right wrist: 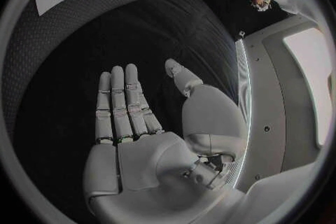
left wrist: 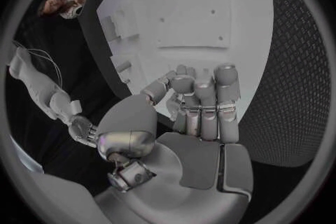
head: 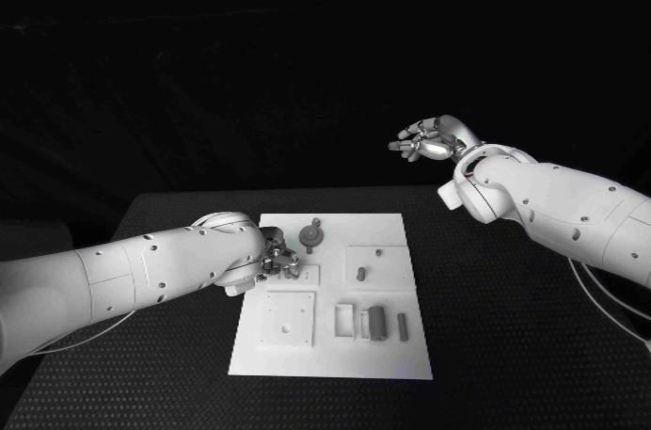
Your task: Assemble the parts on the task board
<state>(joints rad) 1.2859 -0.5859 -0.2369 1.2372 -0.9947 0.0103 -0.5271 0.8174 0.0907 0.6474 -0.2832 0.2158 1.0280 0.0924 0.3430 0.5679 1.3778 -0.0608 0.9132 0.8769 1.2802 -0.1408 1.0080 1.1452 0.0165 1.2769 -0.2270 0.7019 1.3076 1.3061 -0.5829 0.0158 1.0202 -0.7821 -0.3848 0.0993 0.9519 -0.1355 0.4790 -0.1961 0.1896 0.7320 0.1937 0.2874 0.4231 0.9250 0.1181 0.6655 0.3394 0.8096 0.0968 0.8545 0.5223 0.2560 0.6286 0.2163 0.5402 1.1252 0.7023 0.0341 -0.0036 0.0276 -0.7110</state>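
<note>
**Left hand just above the board, right hand raised and idle**

Nearest the head camera, the left arm sweeps in from eight o'clock and ends at the left hand [head: 277, 258], held over the task board [head: 387, 350] at its nine o'clock edge. Its fingers [left wrist: 203, 102] are curled in together over the white surface; the wrist view hints at something small and pale behind them, but I cannot tell whether anything is actually pinched there. Just beyond the fingertips, toward twelve o'clock on the board, stands a round part with a stem [head: 312, 233]. At the board's three o'clock side a small peg [head: 362, 274] stands on a raised square plate. Toward six o'clock lies a square plate with holes [head: 289, 319], and beside it, toward five o'clock, two open white trays, a thick dark cylinder and a thin rod lie in a row.

Well apart from all this, the right hand [head: 432, 141] hangs in the air past the table's far edge at about one o'clock. Its fingers [right wrist: 125, 103] lie straight and side by side, thumb out, holding nothing.
</note>
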